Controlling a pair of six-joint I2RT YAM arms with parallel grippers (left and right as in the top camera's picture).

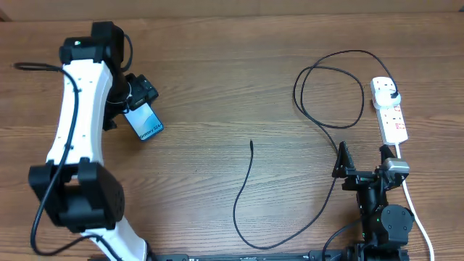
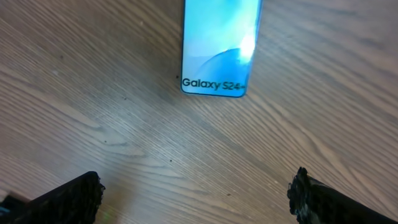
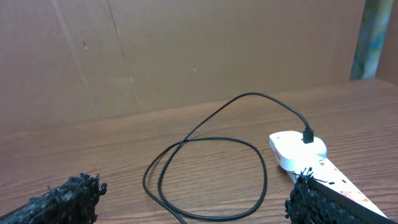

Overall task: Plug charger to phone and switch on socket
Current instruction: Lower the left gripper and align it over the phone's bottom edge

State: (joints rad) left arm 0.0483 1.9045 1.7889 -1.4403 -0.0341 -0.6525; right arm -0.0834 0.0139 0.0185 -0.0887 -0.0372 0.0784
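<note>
**Both pincers open and empty; charger not yet in phone.**
The left pincer hangs just beside the phone, jaws wide. The right pincer stands open near the socket, where the charger's plug is already seated. The charger tip lies loose mid-counter, well apart from the phone. Risks: the thin cable may slip or twist in the grip, misaligning the tip; the unheld phone may slide under insertion force; the loop by the right arm may snag and drag the socket.
</note>
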